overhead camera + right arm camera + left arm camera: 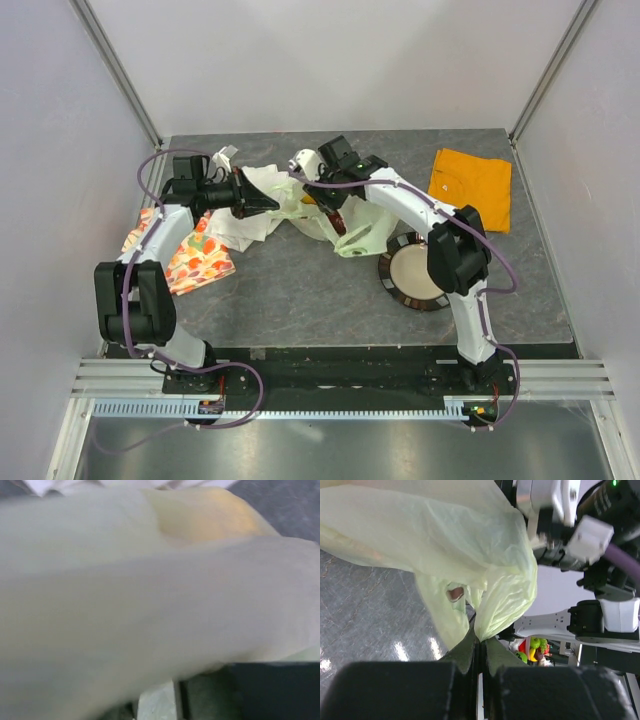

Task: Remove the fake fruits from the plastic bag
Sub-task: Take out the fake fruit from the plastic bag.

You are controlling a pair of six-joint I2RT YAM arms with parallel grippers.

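The pale green plastic bag (352, 238) lies crumpled at mid-table. My left gripper (268, 203) is shut on a fold of the bag's edge (500, 615) and holds it up. Past its fingers (465, 650), under the right arm, a small cluster of fake fruits (535, 649) shows red, green and yellow. My right gripper (336, 216) points down into the bag. In the right wrist view blurred bag film (150, 595) fills the frame, with an orange-yellow shape (220, 510) showing through. Only the dark finger bases (250, 690) show, so its state is unclear.
A white cloth (238, 228) lies under the bag's left side. A cloth printed with fruits (195, 258) sits at the left. An orange cloth (471, 186) lies at the back right. A round plate with a dark rim (392, 283) sits right of the bag.
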